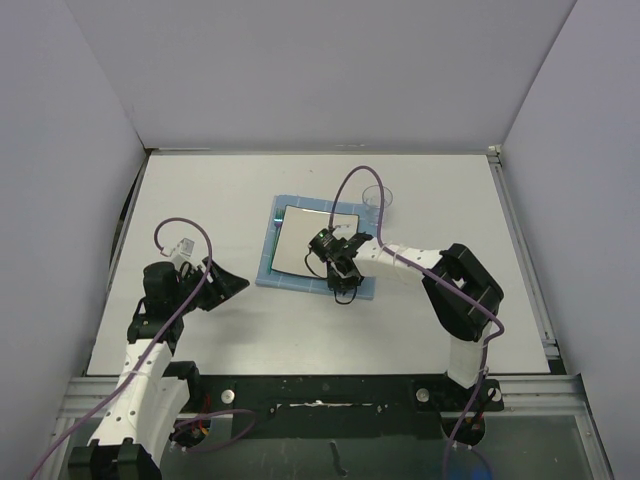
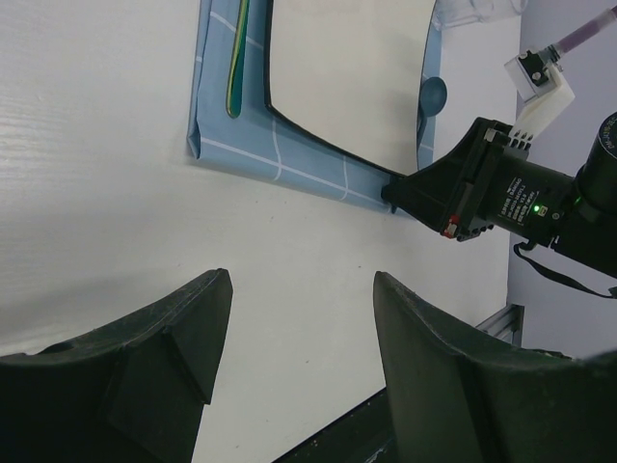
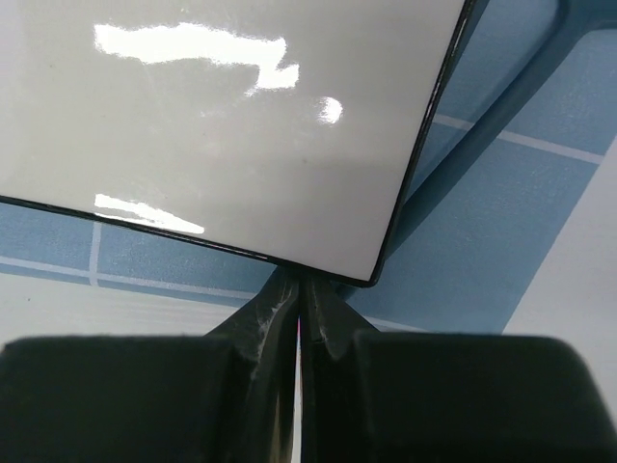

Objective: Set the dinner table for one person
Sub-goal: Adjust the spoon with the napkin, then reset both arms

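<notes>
The dinner table lay flat and white before my bases, far wider than anything on it. Toward its middle sat the blue grid placemat, carrying the square white plate, with a clear glass at the mat's far right corner. A green-yellow utensil lay on the mat, left of the plate. My right pincer was pressed together, its tips at the plate's near right corner. My left pincer stood apart over bare table, well left of the mat.
</notes>
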Robot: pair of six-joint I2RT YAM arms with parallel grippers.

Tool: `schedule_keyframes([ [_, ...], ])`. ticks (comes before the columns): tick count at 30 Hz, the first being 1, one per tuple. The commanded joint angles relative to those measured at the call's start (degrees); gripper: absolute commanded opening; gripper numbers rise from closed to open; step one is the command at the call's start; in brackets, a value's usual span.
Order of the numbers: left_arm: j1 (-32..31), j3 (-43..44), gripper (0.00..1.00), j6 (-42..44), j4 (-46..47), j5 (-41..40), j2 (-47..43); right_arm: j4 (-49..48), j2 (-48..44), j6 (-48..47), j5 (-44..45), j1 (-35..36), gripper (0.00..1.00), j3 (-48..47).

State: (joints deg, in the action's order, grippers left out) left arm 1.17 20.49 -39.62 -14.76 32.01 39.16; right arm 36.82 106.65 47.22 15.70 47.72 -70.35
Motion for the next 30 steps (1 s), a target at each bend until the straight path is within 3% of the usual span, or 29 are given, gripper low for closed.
schedule_keyframes([
  [1,-0.03,0.34,0.59,0.86,3.69,1.12,0.14,1.62,-1.5,1.78,3.79,0.1,0.0,-1.66],
  [30,-0.11,0.79,0.59,0.5,2.5,1.26,-1.28,4.32,-4.39,5.41,5.78,-1.16,0.0,2.52],
])
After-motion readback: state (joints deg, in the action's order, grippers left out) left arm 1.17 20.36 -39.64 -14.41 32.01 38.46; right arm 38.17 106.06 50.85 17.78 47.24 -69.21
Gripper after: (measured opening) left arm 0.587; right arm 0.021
